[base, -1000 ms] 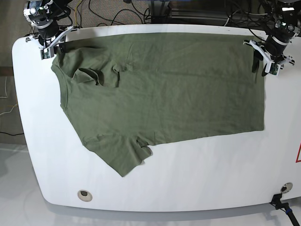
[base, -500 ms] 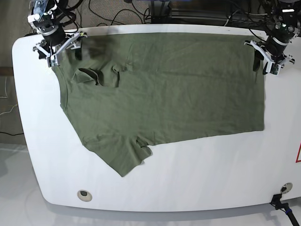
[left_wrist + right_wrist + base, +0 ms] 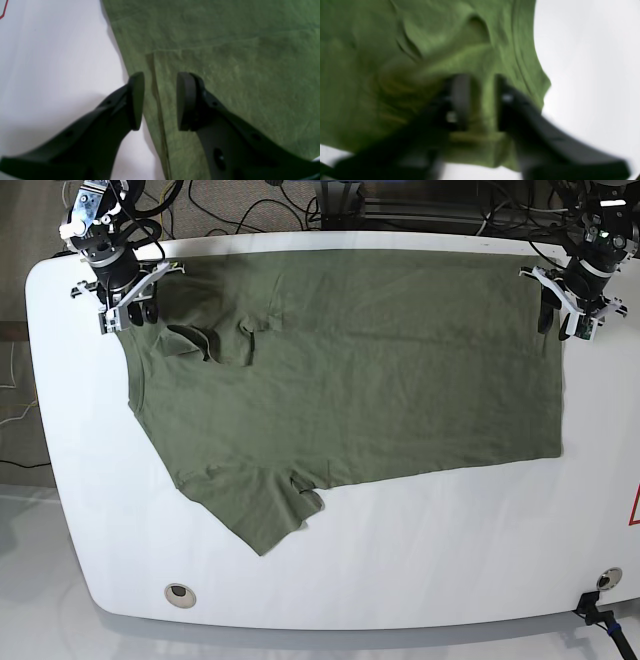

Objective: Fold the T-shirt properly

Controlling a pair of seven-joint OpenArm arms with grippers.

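Nearest you on the white table (image 3: 420, 550), a small round fitting (image 3: 180, 594) sits close to the front edge, well clear of the T-shirt (image 3: 350, 370). Just beyond it, the T-shirt's front sleeve (image 3: 262, 515) points toward that edge, and from there the olive-green T-shirt spreads flat across the middle of the table, slightly wrinkled, with a small raised fold (image 3: 205, 342) near its collar end. At the T-shirt's far hem corner you have the left gripper (image 3: 569, 308), jaws parted; in its wrist view the gripper (image 3: 160, 102) straddles the hem edge, one pad over bare table and the other over cloth, gripping nothing. At the far collar-end corner the right gripper (image 3: 127, 298) hangs over the cloth, and its blurred wrist view shows that gripper (image 3: 482, 102) with its fingers spread apart above the fabric. Dark cables (image 3: 230, 205) lie behind the table, beyond the T-shirt.
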